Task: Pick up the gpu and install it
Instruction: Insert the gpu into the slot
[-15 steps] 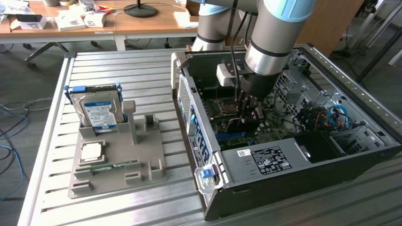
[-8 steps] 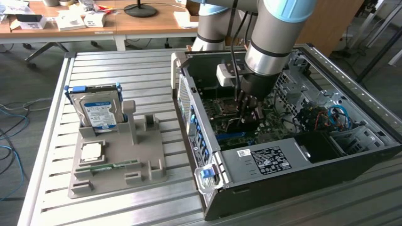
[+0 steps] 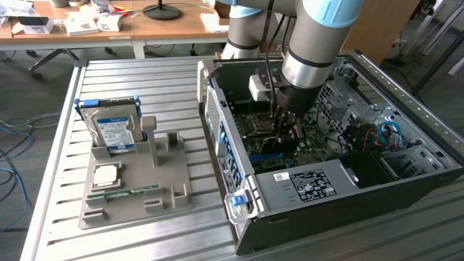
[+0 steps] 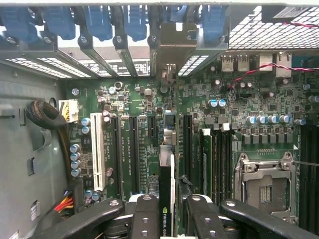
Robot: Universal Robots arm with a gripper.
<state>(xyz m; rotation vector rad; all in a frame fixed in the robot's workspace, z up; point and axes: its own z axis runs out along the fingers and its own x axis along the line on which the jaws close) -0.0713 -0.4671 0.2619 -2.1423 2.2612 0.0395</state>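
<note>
Open computer case [image 3: 348, 212] lying on its side on the slatted metal counter [image 3: 145, 81], with the robot arm [image 3: 312, 49] reaching down into it from above. The tool [image 3: 286, 133] hangs inside the case, close over the green motherboard [image 4: 134, 99]. In the wrist view its two black fingers [image 4: 147, 214] are pressed against the opposite faces of the gpu [image 4: 167, 199], pinching it. The gpu is seen edge-on as a thin dark card standing upright on the motherboard. It runs from the tool toward the case's rear wall, where its metal bracket meets the row of blue clips [image 4: 97, 22]. The white and black expansion slots [image 4: 115, 154] lie on one side of the card and the processor socket [image 4: 264, 186] on the other. Whether the card's lower edge is fully seated in its slot cannot be told. Outside the case, on the exterior view's left, a grey holder [image 3: 174, 185] rests on the counter. It carries an upright hard drive [image 3: 114, 130] with a blue-white label and a green memory stick [image 3: 130, 191] standing on its long edge, both well apart from the tool.
</note>
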